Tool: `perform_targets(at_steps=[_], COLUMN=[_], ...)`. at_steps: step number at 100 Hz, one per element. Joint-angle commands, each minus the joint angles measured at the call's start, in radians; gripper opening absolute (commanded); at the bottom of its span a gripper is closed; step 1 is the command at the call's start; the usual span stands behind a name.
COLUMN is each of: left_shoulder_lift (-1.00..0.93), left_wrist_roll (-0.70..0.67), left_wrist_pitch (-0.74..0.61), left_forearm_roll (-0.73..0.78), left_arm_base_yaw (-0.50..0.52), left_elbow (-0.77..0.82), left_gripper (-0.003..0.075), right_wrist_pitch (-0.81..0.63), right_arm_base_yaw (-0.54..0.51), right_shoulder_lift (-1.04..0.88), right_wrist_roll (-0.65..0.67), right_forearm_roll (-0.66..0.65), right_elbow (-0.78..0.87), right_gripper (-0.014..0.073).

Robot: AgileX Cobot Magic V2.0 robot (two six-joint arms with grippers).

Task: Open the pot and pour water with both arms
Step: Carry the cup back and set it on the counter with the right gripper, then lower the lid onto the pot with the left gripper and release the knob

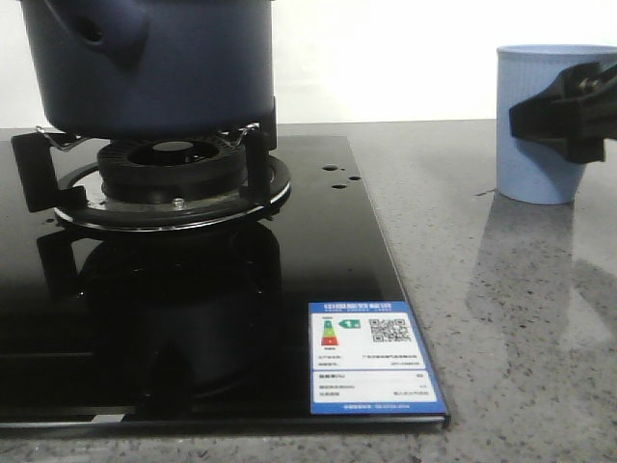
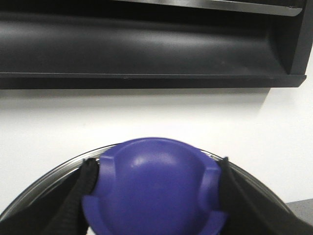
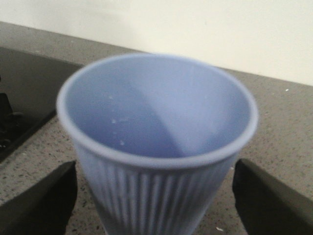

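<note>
The large round dark navy-blue pot (image 1: 154, 63) with matte sides and a stubby tubular side handle sits on the black wire pot support (image 1: 58, 145) over the ring burner (image 1: 174, 159) of the glossy black glass hob (image 1: 318, 251), at the far left of the front view; its top is cut off there, so the lid cannot be judged from that view; in the left wrist view a rounded violet-blue plastic knob (image 2: 154, 188) rises above a shiny metal lid rim (image 2: 58, 171), and the left gripper (image 2: 154, 196) has its 2 black fingers (image 2: 85, 181) pressed against the knob's 2 flanks, closed on it; if that grip is only on the curved shoulders, a lift could let the knob slip and drop the lid back onto the pot.

Well to the right, on the grey speckled stone counter (image 1: 511, 318), stands a light blue ribbed plastic cup (image 3: 156, 142); the right gripper (image 3: 156, 196) straddles it, fingers (image 3: 44, 200) spread either side and apart from the wall, not yet clamped; the cup looks thin and light, so an off-centre closing could tip it or squash its wall; whether it holds water is unclear.

The pot's handle points towards the camera of the front view.
</note>
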Motion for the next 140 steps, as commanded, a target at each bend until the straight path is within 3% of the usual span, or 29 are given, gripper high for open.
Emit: perform_targets(at_steps=[1, 12, 31, 55, 90, 140], left_shoulder_lift=[-0.02, -0.02, -0.02, 0.02, 0.16, 0.31], left_wrist_roll=[-0.005, -0.005, -0.005, -0.005, -0.005, -0.005], left_wrist_pitch=[-0.108, -0.108, -0.108, -0.123, -0.164, -0.251], left_forearm_roll=[0.003, 0.003, 0.003, 0.003, 0.003, 0.003], left_arm_base_yaw=[0.003, 0.003, -0.005, -0.11, -0.249, -0.258], left_elbow=[-0.036, -0.036, -0.036, -0.036, -0.036, -0.036], left_gripper=[0.0372, 0.0372, 0.0372, 0.0372, 0.0372, 0.0372], right_wrist_pitch=[0.013, 0.176, 0.299, 0.53, 0.685, 0.715], right_arm_base_yaw=[-0.006, -0.006, -0.006, -0.006, -0.006, -0.006], right_shoulder_lift=[-0.078, -0.157, -0.303, -0.486, -0.725, -0.799], right_wrist_roll=[-0.006, -0.006, -0.003, 0.005, 0.005, 0.005], right_forearm_roll=[0.008, 0.008, 0.008, 0.008, 0.008, 0.008], right_elbow=[-0.01, -0.008, -0.008, -0.008, -0.008, -0.008], right_gripper=[0.0587, 0.0587, 0.0587, 0.0587, 0.0587, 0.0587])
